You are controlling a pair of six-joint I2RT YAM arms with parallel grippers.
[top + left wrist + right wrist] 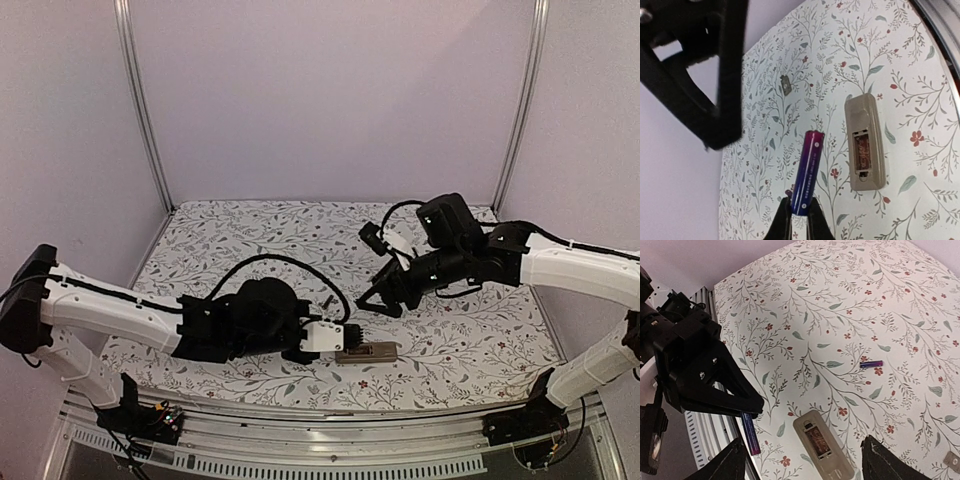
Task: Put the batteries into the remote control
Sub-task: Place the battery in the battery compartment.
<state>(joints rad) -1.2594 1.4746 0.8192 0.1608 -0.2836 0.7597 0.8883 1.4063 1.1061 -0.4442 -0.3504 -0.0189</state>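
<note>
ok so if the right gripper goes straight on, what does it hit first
Probably the grey-tan rectangular remote control, lying back-up with its battery bay open, ahead between the right gripper's open fingers; depth is unclear.

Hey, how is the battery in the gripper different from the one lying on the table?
The held battery is pinched at one end by the left gripper, off the table; the loose battery lies flat on it, untouched. The held battery is near the remote, the loose battery farther off. Both are slim and purple.

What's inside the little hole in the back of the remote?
The remote control lies back-up with its compartment open: a dark reddish hollow that looks empty. Its front is hidden underneath.
</note>
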